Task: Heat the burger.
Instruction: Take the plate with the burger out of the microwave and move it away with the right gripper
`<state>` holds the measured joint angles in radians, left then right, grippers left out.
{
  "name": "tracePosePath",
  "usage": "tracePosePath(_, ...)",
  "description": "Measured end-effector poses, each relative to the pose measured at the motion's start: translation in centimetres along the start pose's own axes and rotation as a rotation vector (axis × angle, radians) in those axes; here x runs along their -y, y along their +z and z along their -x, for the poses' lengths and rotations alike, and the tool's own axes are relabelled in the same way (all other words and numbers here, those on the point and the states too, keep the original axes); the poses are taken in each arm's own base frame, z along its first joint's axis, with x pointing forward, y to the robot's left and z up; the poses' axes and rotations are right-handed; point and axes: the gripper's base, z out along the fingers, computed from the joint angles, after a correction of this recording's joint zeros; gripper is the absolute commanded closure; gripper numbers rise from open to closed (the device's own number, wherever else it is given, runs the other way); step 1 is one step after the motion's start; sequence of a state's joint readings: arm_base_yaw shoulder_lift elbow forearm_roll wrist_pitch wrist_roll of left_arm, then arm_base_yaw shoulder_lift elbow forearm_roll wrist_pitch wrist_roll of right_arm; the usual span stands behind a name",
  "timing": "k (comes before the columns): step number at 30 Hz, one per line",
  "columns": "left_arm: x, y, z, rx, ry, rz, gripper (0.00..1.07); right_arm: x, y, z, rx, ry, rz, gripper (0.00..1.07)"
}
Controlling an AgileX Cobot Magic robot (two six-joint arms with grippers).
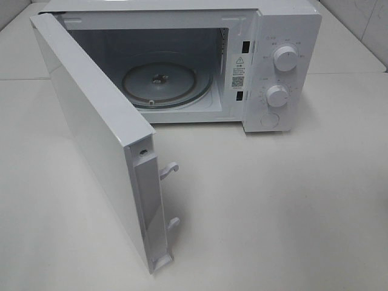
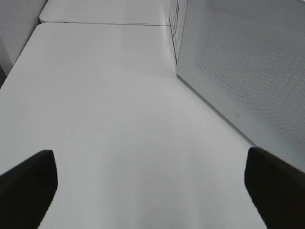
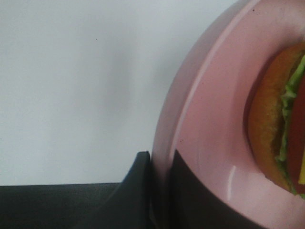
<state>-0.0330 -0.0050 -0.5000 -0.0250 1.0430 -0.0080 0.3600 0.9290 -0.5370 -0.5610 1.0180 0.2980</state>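
In the right wrist view the burger (image 3: 271, 119), with a brown bun and a green lettuce edge, lies on a round pink plate (image 3: 214, 109). My right gripper (image 3: 162, 186) is shut on the plate's rim, one dark finger on each side of it. In the left wrist view my left gripper (image 2: 152, 191) is open, its dark fingers (image 2: 28, 186) wide apart over bare table with nothing between them. The white microwave (image 1: 242, 36) stands at the back of the table. Its door (image 1: 91, 133) is swung wide open to the left and the glass turntable (image 1: 160, 82) is bare. Neither arm, burger nor plate shows in the exterior view.
The open door juts far forward toward the table's front left, with two latch hooks (image 1: 171, 168) on its edge. Two round knobs (image 1: 285, 59) and a button sit on the microwave's right panel. In the left wrist view the door's outer face (image 2: 248, 62) stands close beside my left gripper.
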Motion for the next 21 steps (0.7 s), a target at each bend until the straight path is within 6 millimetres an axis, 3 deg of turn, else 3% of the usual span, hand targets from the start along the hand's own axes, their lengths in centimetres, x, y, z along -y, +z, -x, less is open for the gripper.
tracePosePath(21,0.0,0.0,0.0,0.0,0.0,0.0,0.07,0.3,7.1,3.4,-0.098,0.052,0.054,1.07)
